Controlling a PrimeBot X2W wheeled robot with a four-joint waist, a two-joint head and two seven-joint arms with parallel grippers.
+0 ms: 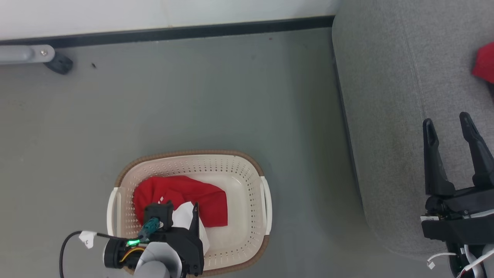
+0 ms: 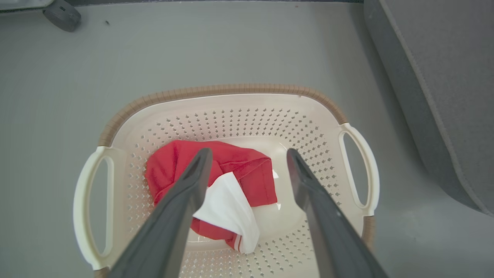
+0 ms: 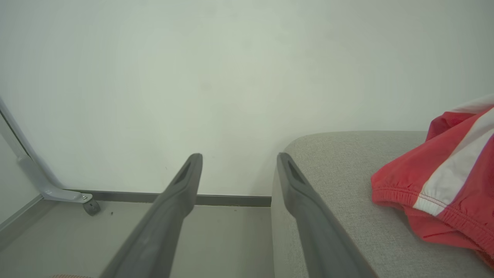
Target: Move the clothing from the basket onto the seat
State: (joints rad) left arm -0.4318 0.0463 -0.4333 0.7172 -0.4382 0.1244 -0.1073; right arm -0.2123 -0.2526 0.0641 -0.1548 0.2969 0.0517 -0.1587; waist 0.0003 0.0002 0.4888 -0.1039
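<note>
A red and white garment [image 1: 185, 191] is seen in a basket [image 1: 247, 170] on the floor [image 1: 193, 96] beneath the left gripper [image 1: 179, 214]; the right gripper [image 1: 444, 118] is held open above a grey sofa [image 1: 386, 96], where another red garment [image 1: 485, 63] lies.

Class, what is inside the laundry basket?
Crumpled red-and-white clothing lies on the floor of the laundry basket. Whatever is beneath the fabric is covered and cannot be seen.

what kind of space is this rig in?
Probably a home-style living area, maybe a test-room mock-up: a grey sofa, a laundry basket holding red clothing on a bare grey floor, and a plain white wall.
</note>
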